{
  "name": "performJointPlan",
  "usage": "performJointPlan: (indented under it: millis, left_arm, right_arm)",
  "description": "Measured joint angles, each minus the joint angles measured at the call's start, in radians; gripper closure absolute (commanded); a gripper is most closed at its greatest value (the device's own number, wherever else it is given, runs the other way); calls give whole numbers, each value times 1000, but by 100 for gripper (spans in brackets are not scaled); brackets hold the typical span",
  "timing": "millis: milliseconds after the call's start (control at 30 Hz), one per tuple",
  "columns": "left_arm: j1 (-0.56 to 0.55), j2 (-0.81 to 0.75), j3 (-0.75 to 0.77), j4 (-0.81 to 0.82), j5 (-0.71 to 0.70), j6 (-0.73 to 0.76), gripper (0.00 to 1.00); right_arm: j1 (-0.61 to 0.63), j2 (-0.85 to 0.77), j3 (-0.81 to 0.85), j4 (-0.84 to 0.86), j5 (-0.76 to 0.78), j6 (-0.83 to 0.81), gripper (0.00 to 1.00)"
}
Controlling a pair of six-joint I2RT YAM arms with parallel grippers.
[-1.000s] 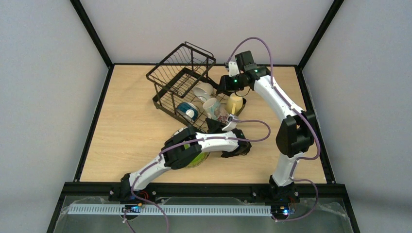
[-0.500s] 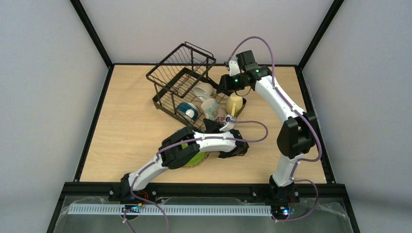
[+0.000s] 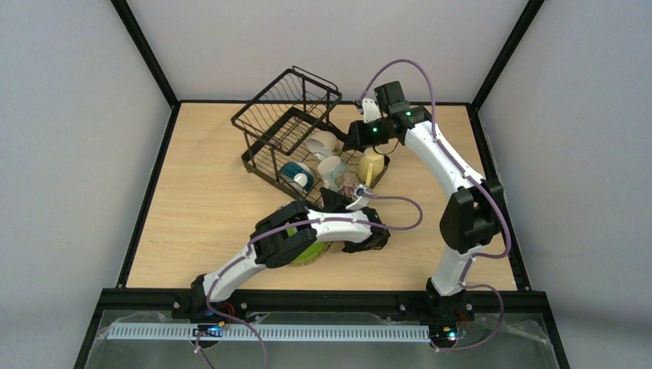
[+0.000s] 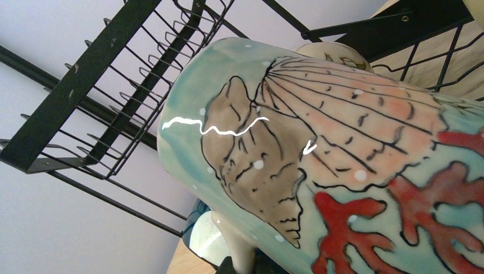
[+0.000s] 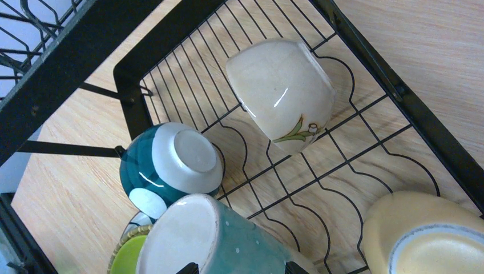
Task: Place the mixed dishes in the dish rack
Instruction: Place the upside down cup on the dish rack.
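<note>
Two risks: left gripper (image 3: 337, 200), closed on handle of shell-painted teal ceramic mug (image 4: 319, 154), could tip it onto round blue-outside bowl (image 5: 171, 162); spread right gripper (image 3: 352, 143), hovering overhead, could collide.

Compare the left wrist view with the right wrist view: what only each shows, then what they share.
Only left wrist: the shell-and-coral painting on the painted mug. Only right wrist: that mug's pale base, the edge of the green plate, the yellow mug, and whole views of the white bowl and blue-outside bowl. Both: the mug and the black dish rack; the left wrist catches only slivers of other dishes past the mug.
</note>
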Motion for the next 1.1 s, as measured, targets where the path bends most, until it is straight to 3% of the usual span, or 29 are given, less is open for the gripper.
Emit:
performJointPlan:
  millis: [533,900,1100]
  left_arm:
    - [-5,45,56,-73,-2,39,97]
    - [-24,47,83,-77,47,67,69]
    - [-69,47,105,-74,103,95,62]
  right_arm:
    - [0,-154,-216,15,0,0,12]
    - [0,-173,-227,25,1,0,12]
    - [0,-173,-224,25,-5,5,12]
